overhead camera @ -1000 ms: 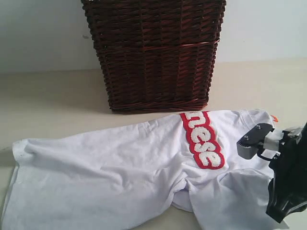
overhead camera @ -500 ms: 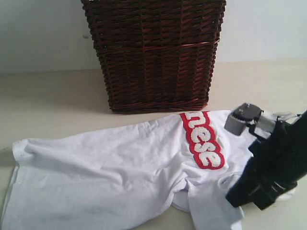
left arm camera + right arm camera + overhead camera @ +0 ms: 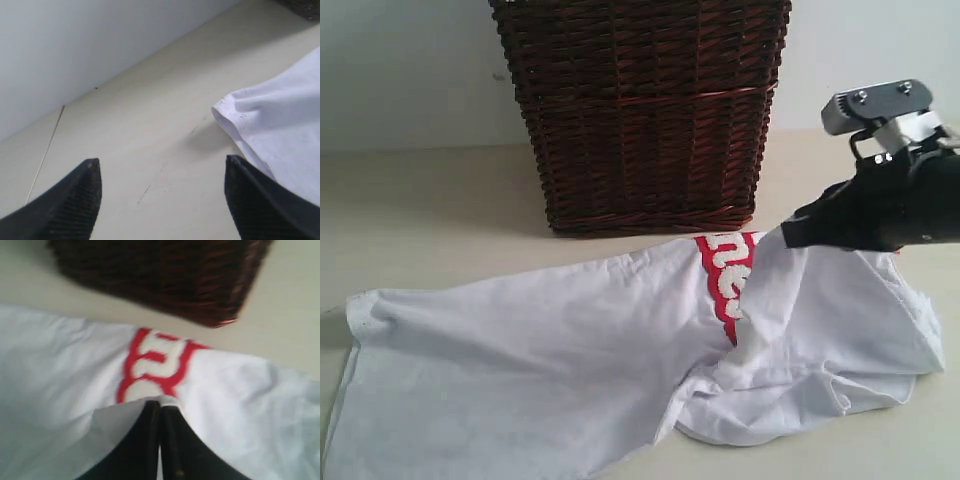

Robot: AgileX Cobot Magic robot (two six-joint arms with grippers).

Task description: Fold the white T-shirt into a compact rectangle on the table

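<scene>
1. Shirt (image 3: 540,360) lies spread on the surface (image 3: 420,200), flatter at the left and bunched at the right.
2. Right claw (image 3: 788,232) pinches a fold; the fabric rises to a peak at its tip.
3. The lifted fold hangs over part of the red lettering (image 3: 725,270).
4. Dark wicker basket (image 3: 640,110) stands just behind the shirt.

We take this for a robot test bench in a lab: a plain pale table (image 3: 440,190) runs to a blank grey-white wall (image 3: 410,70), and one dark wicker basket (image 3: 640,110) stands just ahead of the right gripper (image 3: 786,232).
</scene>
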